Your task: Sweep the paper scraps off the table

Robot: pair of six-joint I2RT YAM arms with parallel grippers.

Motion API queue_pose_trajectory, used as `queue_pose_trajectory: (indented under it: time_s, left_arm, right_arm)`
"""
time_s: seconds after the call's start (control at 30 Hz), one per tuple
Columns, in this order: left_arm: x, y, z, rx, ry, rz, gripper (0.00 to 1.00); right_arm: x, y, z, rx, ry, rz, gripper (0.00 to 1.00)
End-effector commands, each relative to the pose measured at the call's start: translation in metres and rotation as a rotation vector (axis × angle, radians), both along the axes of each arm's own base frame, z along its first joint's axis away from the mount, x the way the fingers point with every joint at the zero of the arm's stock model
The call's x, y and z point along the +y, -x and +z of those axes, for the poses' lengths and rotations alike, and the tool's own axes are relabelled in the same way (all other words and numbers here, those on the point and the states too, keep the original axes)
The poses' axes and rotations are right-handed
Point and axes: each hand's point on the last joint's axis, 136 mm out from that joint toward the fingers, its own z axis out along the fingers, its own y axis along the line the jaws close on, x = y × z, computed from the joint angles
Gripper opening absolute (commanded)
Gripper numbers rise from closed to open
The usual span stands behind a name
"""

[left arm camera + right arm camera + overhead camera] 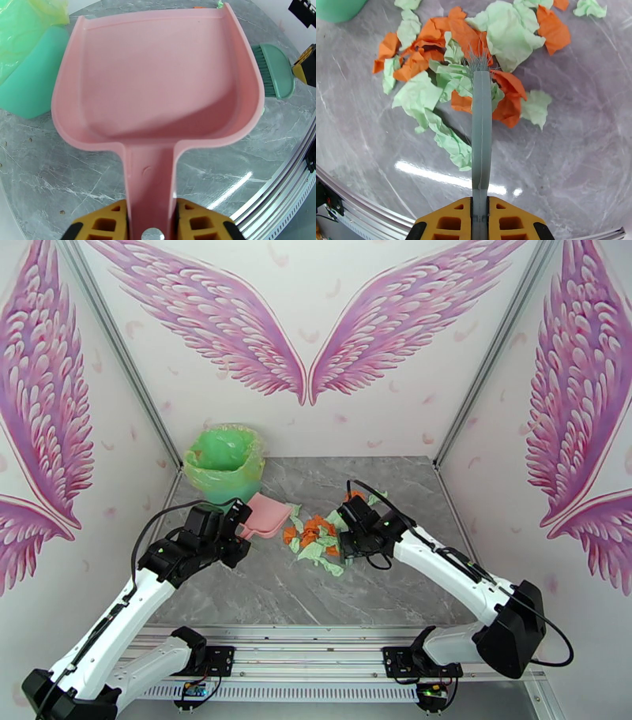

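Bright, even light; shadows are soft and short. White glare streaks lie on the table [446,177] at lower centre of the right wrist view and lower right of the left. Both wrist views curve at the edges; the top view is sharp.

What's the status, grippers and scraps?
Left gripper shut on pink dustpan handle. Right gripper shut on brush, bristles in paper scraps. Scraps heaped on table, dustpan empty. No blocker seen.
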Motion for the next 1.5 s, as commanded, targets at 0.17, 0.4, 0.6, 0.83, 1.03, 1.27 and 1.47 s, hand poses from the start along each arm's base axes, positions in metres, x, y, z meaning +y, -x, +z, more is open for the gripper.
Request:
queue_pose_trajectory:
  time_s: [0.17, 0.4, 0.6, 0.83, 1.03, 1.27, 1.47]
  left_arm:
    - [0.001, 0.0, -0.002, 0.004, -0.003, 0.002, 0.0]
    - [0.001, 0.001, -0.004, 0.01, -0.007, 0.002, 0.0]
    - [-0.01, 0.007, -0.007, 0.014, -0.034, -0.01, 0.0]
    - [-0.043, 0.038, -0.025, 0.049, 0.002, -0.05, 0.0]
    - [-0.068, 0.066, -0.045, 0.089, -0.07, -0.1, 0.0]
    - [-0.088, 0.096, -0.085, 0.196, -0.145, -0.154, 0.0]
    - [-0.097, 0.119, -0.101, 0.237, -0.159, -0.184, 0.0]
  right_arm:
    - [0.004, 0.036, 0.027, -0.009, -0.104, 0.09, 0.0]
    - [0.012, 0.064, 0.018, 0.034, -0.147, 0.125, 0.0]
    - [-0.004, 0.059, 0.019, -0.024, -0.076, 0.086, 0.0]
    - [-0.035, 0.025, 0.052, -0.132, 0.087, 0.022, 0.0]
    - [-0.066, -0.02, 0.088, -0.195, 0.188, -0.043, 0.0]
    - [-0.086, -0.079, 0.119, -0.246, 0.289, -0.109, 0.0]
    - [-0.098, -0.141, 0.116, -0.23, 0.42, -0.131, 0.0]
